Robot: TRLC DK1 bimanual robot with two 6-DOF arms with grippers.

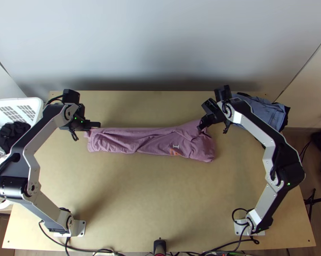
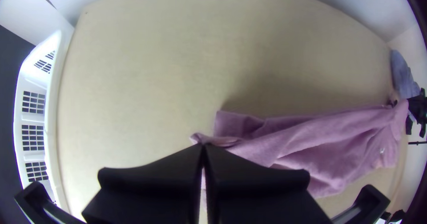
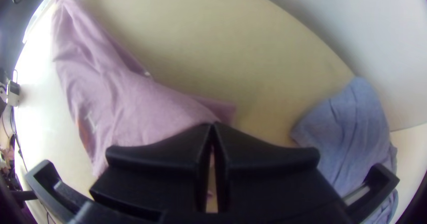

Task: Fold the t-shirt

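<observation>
The mauve t-shirt (image 1: 160,145) lies in a long, wrinkled band across the middle of the frame, its ends between the two sets of jaws. The left gripper (image 1: 98,124) has its jaws closed on the upper left corner; the right gripper (image 1: 200,127) has its jaws pinched on the upper edge near the right end. Under them spreads the light wooden surface (image 1: 139,196). Blue cloth (image 1: 269,109) sits upper right, a white basket (image 1: 19,101) with black fabric (image 1: 11,134) at far left, a pale wall (image 1: 160,42) along the top.
</observation>
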